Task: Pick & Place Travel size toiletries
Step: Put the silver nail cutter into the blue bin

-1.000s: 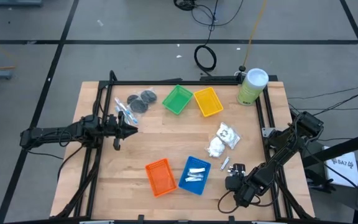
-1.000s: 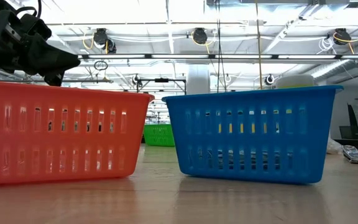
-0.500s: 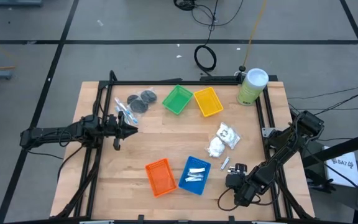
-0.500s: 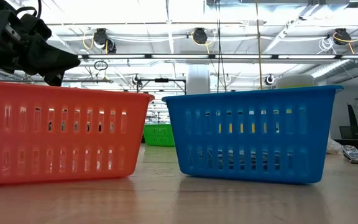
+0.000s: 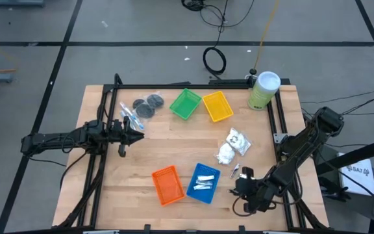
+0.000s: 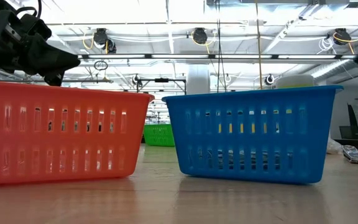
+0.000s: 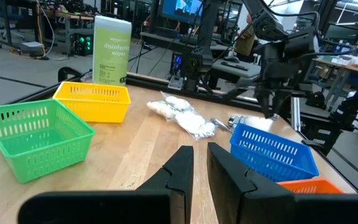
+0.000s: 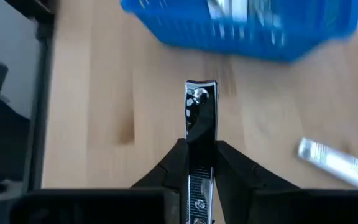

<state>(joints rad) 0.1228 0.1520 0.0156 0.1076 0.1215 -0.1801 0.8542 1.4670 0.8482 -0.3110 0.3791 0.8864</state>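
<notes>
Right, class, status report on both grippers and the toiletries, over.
Right gripper shut on shiny metal nail clipper, near blue slotted plastic tray. Left gripper shut, empty, waiting at the table's left side. Nothing in the way.

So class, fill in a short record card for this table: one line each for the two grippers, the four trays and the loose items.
right gripper: shut on a shiny metal clip-like item, above the table near the blue tray
left gripper: shut, empty, at the table's left side
blue tray contents: silver foil tubes
orange tray: beside the blue one; nothing seen inside
green tray, yellow tray: side by side at the far edge
loose: white packets, dark discs, clear sticks
canister: far right corner
</notes>
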